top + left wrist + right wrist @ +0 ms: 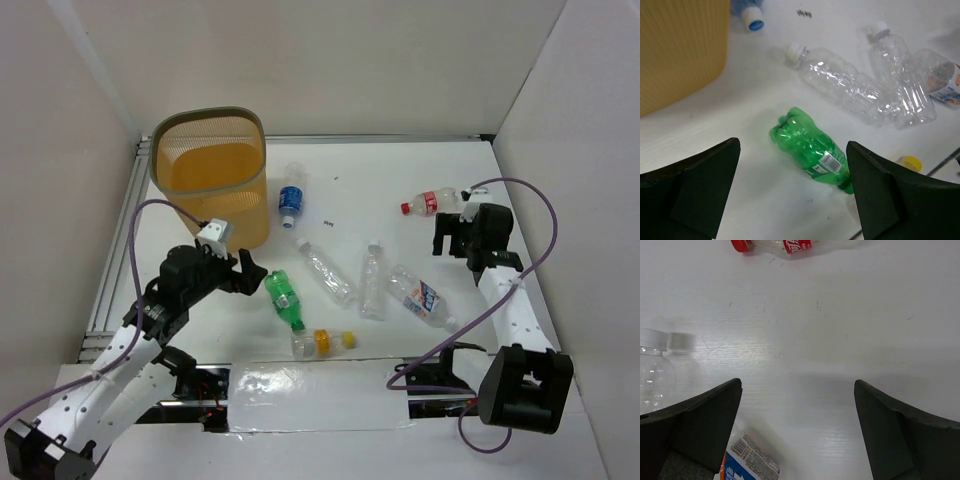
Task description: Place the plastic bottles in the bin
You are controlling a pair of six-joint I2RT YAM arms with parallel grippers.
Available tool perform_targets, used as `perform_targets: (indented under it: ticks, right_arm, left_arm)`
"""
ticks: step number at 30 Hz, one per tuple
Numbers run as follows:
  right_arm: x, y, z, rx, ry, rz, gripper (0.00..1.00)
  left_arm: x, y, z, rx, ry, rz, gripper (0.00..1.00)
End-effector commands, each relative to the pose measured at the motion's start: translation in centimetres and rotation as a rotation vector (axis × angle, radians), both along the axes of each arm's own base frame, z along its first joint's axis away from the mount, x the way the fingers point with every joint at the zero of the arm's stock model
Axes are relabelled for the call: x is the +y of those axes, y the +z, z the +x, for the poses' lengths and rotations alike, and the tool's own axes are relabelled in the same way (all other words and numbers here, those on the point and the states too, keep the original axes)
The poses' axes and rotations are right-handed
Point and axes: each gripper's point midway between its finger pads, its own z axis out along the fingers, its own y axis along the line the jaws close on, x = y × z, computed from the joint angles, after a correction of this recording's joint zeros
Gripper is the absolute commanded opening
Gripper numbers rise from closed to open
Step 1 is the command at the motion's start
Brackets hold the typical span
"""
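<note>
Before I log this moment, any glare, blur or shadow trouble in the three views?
Top external: evenly lit and sharp, glare only on the clear film at the near edge. Left wrist: green bottle crisp, left fingers dark and soft-edged. Right wrist: a broad soft shadow crosses the table between the right fingers; the clear bottle's cap at far left looks smeared.

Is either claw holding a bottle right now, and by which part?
No. Both the left gripper and the right gripper are open and empty; the green bottle lies untouched on the table.
</note>
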Motion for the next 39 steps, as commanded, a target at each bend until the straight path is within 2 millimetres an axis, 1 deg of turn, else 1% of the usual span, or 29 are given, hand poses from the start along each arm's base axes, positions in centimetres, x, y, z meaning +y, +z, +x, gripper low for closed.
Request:
perform_targets:
  ticks: [1, 2, 3, 4, 5, 6, 7, 8, 9, 14, 15, 16, 18, 20, 21, 22, 23, 24, 25, 26, 27, 28, 29, 30, 32, 34, 35, 37, 39]
  right_arm:
    - [-0.1, 2.8, 1.3, -0.066, 0.034, -0.026, 1.0]
    - [0.1, 2.3, 0.9, -0.042, 0.064, -0.033, 1.0]
    - [0.2, 2.4, 0.8, -0.035, 0.119, -0.077, 1.0]
    - [0.5, 2.8, 0.8, -0.038, 0.156, -0.084, 1.0]
    - [0.8, 2.5, 0.2, -0.007, 0.181, -0.086, 1.0]
    - [0.8, 2.5, 0.1, 0.008, 0.225, -0.118, 1.0]
    - [0.8, 2.9, 0.3, 0.011, 0.247, -0.127, 1.0]
    - [0.8, 3.0, -0.1, 0.03, 0.257, -0.132, 1.0]
    - [0.6, 3.0, 0.1, 0.036, 0.249, -0.137, 1.0]
    - [-0.9, 3.2, 0.2, 0.059, 0.191, -0.195, 1.0]
    - [-0.9, 3.2, 0.2, 0.059, 0.191, -0.195, 1.0]
    - [-1.1, 3.5, 0.1, 0.053, 0.183, -0.204, 1.0]
    - [-1.2, 3.0, -0.3, 0.073, 0.176, -0.206, 1.0]
    - [-0.9, 2.6, -0.4, 0.086, 0.192, -0.19, 1.0]
    - [-0.6, 2.0, -0.8, 0.103, 0.219, -0.186, 1.0]
    - [-0.4, 1.7, -0.7, 0.109, 0.24, -0.182, 1.0]
    - [0.2, 1.6, -0.8, 0.109, 0.264, -0.159, 0.92]
    - [0.2, 1.2, -0.8, 0.122, 0.265, -0.155, 0.36]
    - [0.5, 1.2, -0.8, 0.12, 0.259, -0.134, 0.27]
    - [0.6, 1.2, -0.8, 0.118, 0.266, -0.128, 0.29]
    - [0.9, 1.4, -0.5, 0.105, 0.276, -0.121, 0.4]
    - [0.9, 1.4, -0.6, 0.105, 0.27, -0.114, 0.79]
    - [1.1, 1.5, -0.4, 0.093, 0.278, -0.109, 0.95]
    - [1.3, 1.8, -0.4, 0.082, 0.285, -0.106, 1.0]
    - [1.4, 1.5, -0.5, 0.088, 0.298, -0.104, 1.0]
    - [1.4, 1.9, -0.4, 0.07, 0.297, -0.11, 1.0]
    - [1.4, 1.5, -0.6, 0.079, 0.297, -0.107, 1.0]
    - [1.6, 1.5, -0.6, 0.077, 0.304, -0.102, 1.0]
    - [2.0, 1.6, -0.6, 0.07, 0.321, -0.087, 1.0]
  left_arm:
    - [-1.6, 1.4, -0.3, 0.014, -0.027, -0.036, 1.0]
    - [-1.9, 0.8, -0.3, 0.035, -0.026, -0.028, 1.0]
    - [-1.6, 0.5, -0.2, 0.061, 0.02, -0.023, 1.0]
    - [-2.3, 0.5, -0.6, 0.073, 0.007, -0.016, 1.0]
    - [-2.3, -0.3, -0.9, 0.104, 0.022, 0.003, 1.0]
    - [-2.6, -0.2, -0.7, 0.128, 0.049, -0.005, 1.0]
    - [-2.6, -0.8, -0.9, 0.141, 0.073, 0.016, 1.0]
    - [-2.8, -0.6, -0.9, 0.149, 0.082, 0.016, 1.0]
    - [-2.7, -1.1, -1.0, 0.169, 0.096, 0.026, 0.99]
    - [-3.4, -1.0, -0.3, 0.229, 0.196, -0.018, 0.88]
    - [-3.4, -1.5, -0.5, 0.245, 0.202, -0.007, 0.87]
    - [-3.2, -1.1, -0.1, 0.242, 0.241, -0.023, 0.85]
    - [-3.3, -1.5, -0.2, 0.252, 0.263, -0.02, 0.79]
    - [-2.9, -1.7, -0.1, 0.269, 0.329, -0.029, 0.69]
    - [-2.7, -2.4, -0.1, 0.292, 0.356, -0.02, 0.63]
    - [-2.6, -2.4, 0.1, 0.307, 0.392, -0.04, 0.5]
    - [-2.7, -3.0, -0.3, 0.344, 0.401, -0.026, 0.48]
    - [-2.9, -3.3, -0.5, 0.36, 0.414, -0.015, 0.48]
    - [-3.4, -3.9, -0.6, 0.398, 0.431, -0.009, 0.53]
    - [-3.7, -4.5, -0.9, 0.409, 0.419, 0.012, 0.61]
    - [-4.4, -4.7, -1.3, 0.417, 0.403, 0.026, 0.7]
    - [-4.8, -5.7, -1.6, 0.434, 0.394, 0.061, 0.78]
    - [-5.0, -6.1, -1.8, 0.433, 0.39, 0.082, 0.83]
    - [-5.8, -6.1, -2.2, 0.426, 0.365, 0.098, 0.9]
    - [-6.6, -6.9, -2.5, 0.402, 0.36, 0.156, 0.97]
    - [-6.9, -7.7, -2.5, 0.411, 0.371, 0.182, 0.98]
    - [-7.1, -8.1, -2.7, 0.422, 0.385, 0.195, 0.98]
    - [-7.1, -9.8, -2.9, 0.45, 0.42, 0.246, 1.0]
    - [-7.1, -10.9, -3.0, 0.461, 0.455, 0.257, 1.0]
